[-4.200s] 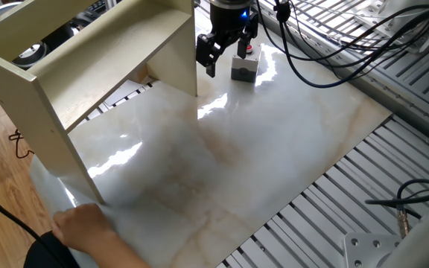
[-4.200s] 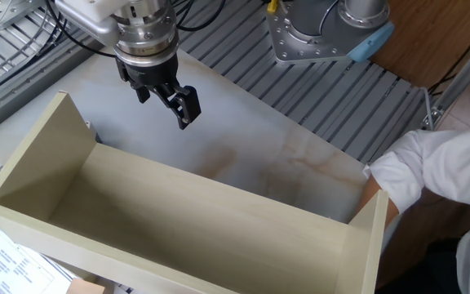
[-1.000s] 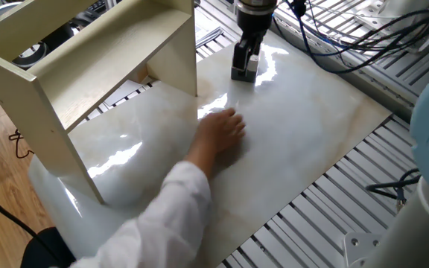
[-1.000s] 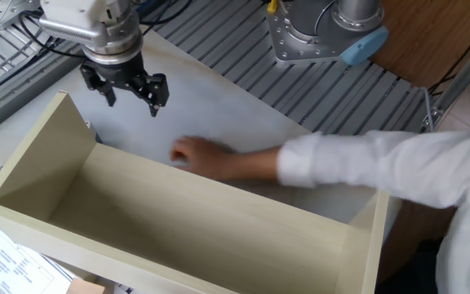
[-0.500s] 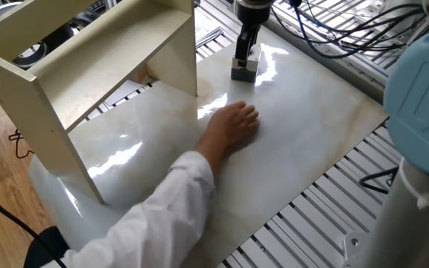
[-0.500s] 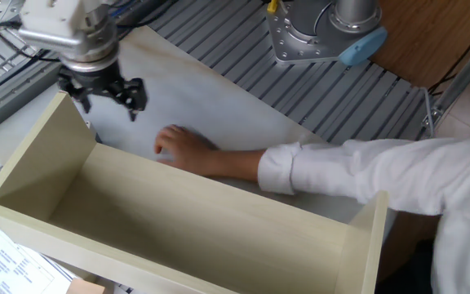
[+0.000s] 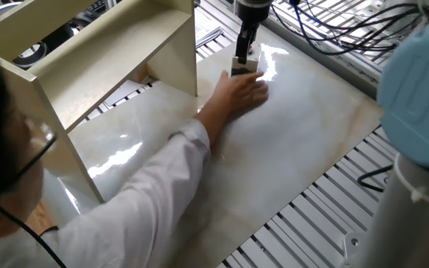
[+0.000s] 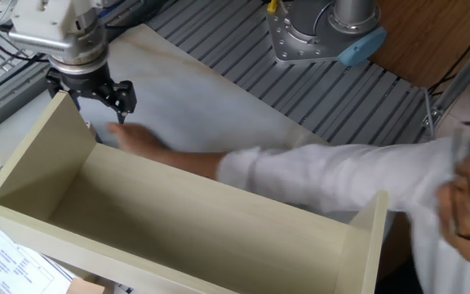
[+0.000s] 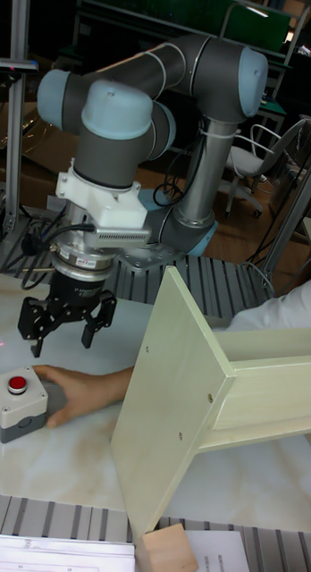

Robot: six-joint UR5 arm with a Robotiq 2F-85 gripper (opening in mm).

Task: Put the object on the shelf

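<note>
The object (image 9: 17, 404) is a small grey box with a round red button on its light top face, sitting on the marble tabletop. In one fixed view the object (image 7: 240, 70) is partly covered by a person's hand (image 7: 242, 92), which rests against its side. My gripper (image 9: 59, 340) hangs open just above the box and a little to its right, holding nothing. It shows edge-on in one fixed view, gripper (image 7: 241, 58), and spread beside the shelf's end panel in the other, gripper (image 8: 100, 106). The shelf (image 7: 88, 71) stands to the left of the box.
A person's white-sleeved arm (image 8: 317, 175) reaches across the marble tabletop (image 7: 296, 149) to the box, and the hand (image 9: 79, 393) lies right under my gripper. The shelf's upright side panel (image 9: 173, 393) stands close by. Cables (image 7: 334, 37) trail behind the arm.
The person's hand has slid across the table to the box and now touches it. My gripper has shifted closer over the box, still open.
</note>
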